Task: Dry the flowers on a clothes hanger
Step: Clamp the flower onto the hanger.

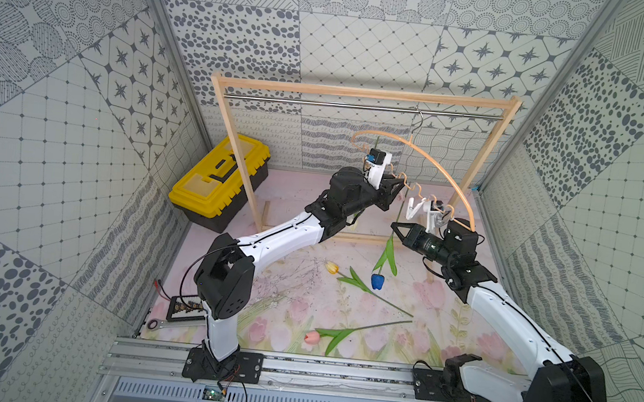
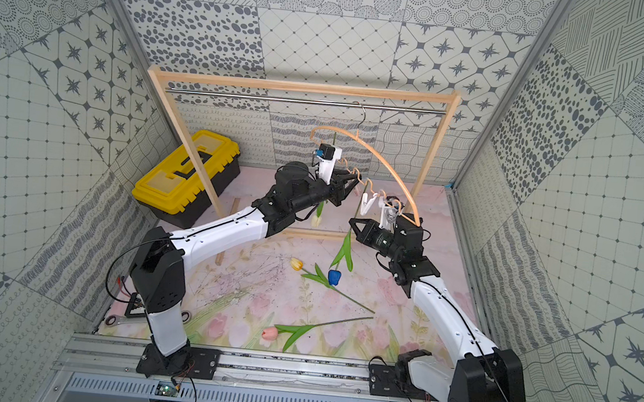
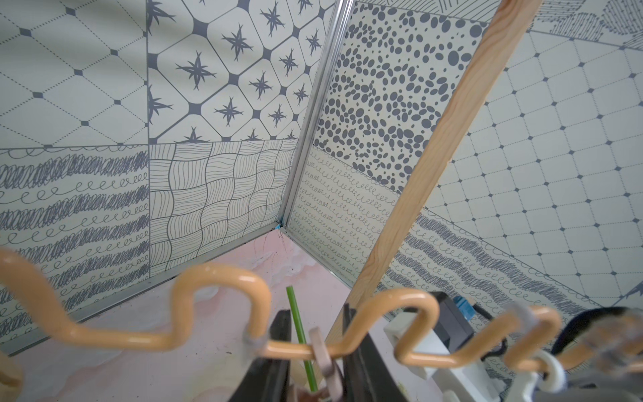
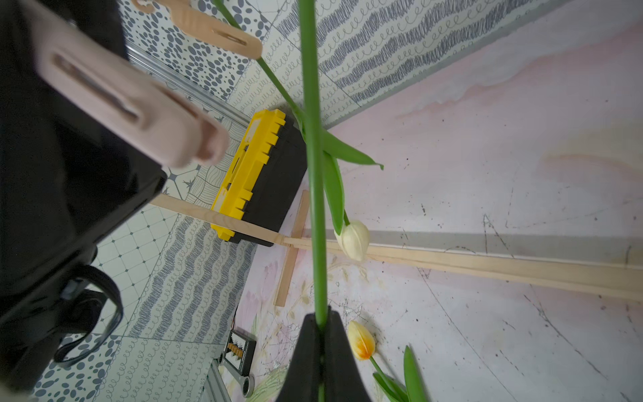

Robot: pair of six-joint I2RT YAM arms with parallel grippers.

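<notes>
The right gripper [image 4: 322, 325] is closed tight on the thin green stem of the blue tulip [image 1: 378, 282] — the wrist view shows both black fingers pinched against the stem with no gap. The flower hangs head down below the grip, clear of the table [image 1: 483, 306]. Its stem rises above the fingers to the wavy lower bar of the clothes hanger [image 3: 222, 273].

There the left gripper [image 3: 316, 311] straddles the bar with its jaws partly apart. Between them are a pale clothespin [image 3: 323, 351] and the top of the green stem. The lower part of the pin runs out of the picture, so I cannot tell whether the pads press it.

The hanger's hook is over the steel rail [image 1: 361, 106] of the wooden frame [image 1: 363, 92], toward the rail's right end, and the hanger is swung toward the arms. Two more pins [image 1: 414, 211] dangle from the bar near the right gripper.

The cream tulip [image 4: 355, 240] hangs head down from a pin at the bar's far end, partly hidden behind the left arm in both top views.

The yellow-orange tulip [image 1: 332, 267] lies near the middle of the table, its stem running toward the right edge. The pink tulip [image 1: 311, 336] lies close to the front edge — head left, stem pointing right.

A yellow toolbox [image 1: 219, 182] sits in the back left corner.
</notes>
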